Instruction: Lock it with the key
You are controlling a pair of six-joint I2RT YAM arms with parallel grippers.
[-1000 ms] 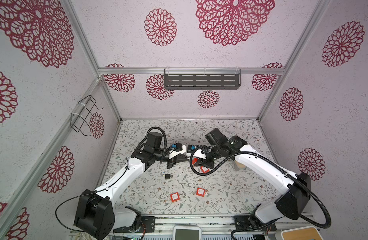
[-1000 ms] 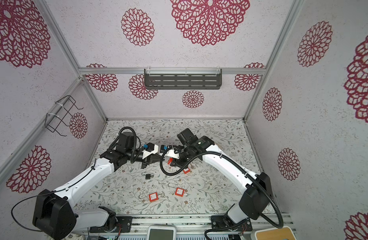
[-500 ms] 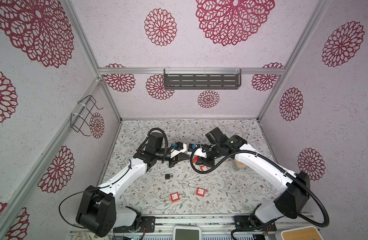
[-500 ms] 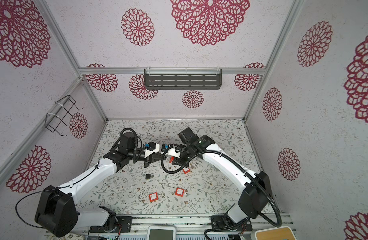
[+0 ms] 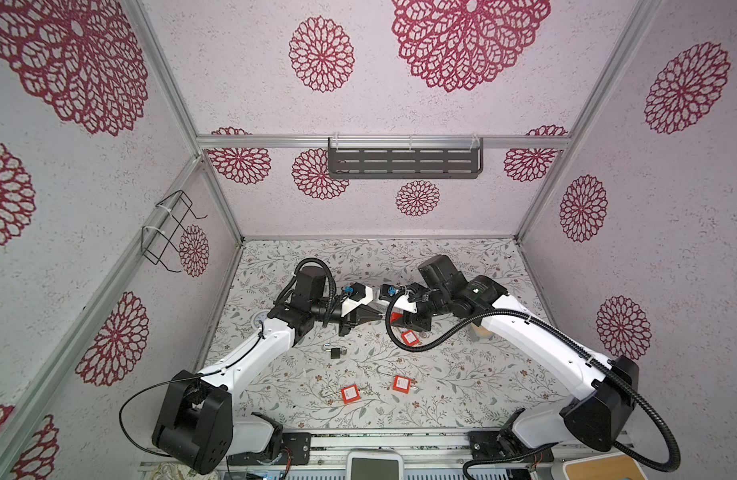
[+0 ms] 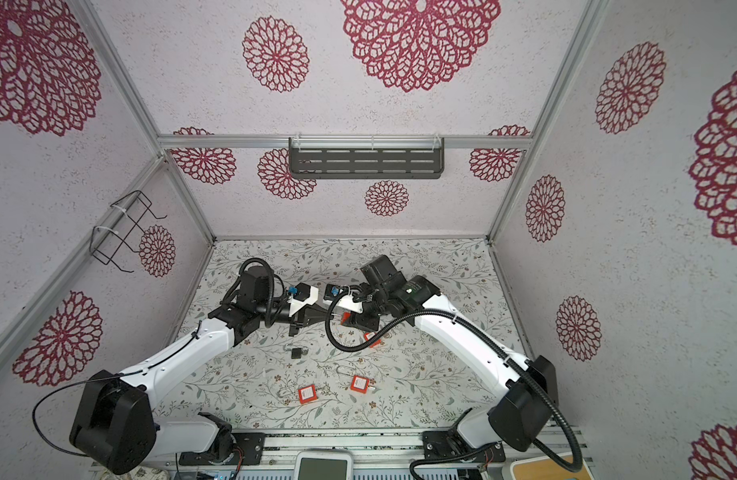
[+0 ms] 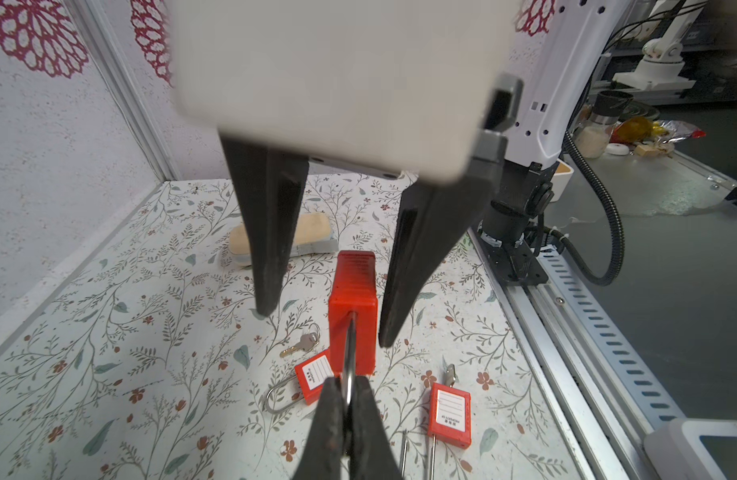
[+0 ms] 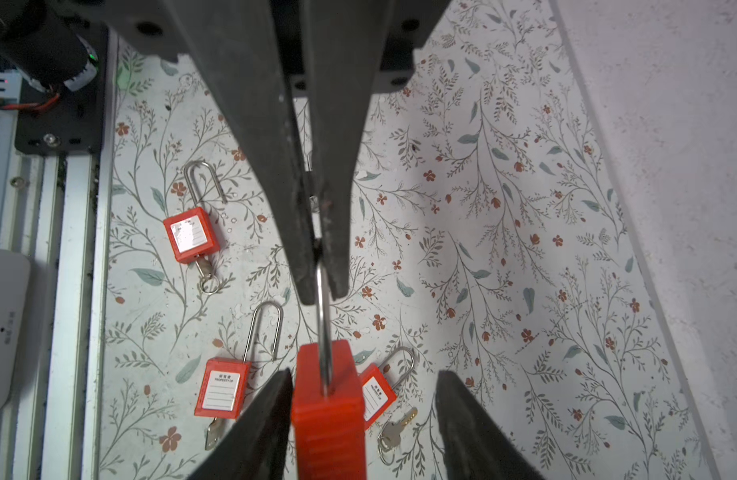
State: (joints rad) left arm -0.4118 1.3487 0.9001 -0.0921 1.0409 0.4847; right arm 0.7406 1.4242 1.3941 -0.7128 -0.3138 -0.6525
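The padlock (image 7: 352, 316) is in the air above the bench (image 5: 441, 374). Its long axis is about level and runs from one arm to the other. The left arm (image 5: 250, 357) reaches inward, its jaws shut tight on the shackle (image 8: 324, 324). The right arm (image 5: 537, 345) faces it, with its jaws wide on both sides of the red body, not gripping. A loose key (image 7: 302, 345) lies on the bench below, I think nearer the right arm.

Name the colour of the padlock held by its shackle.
Red padlock; best in the left wrist view.
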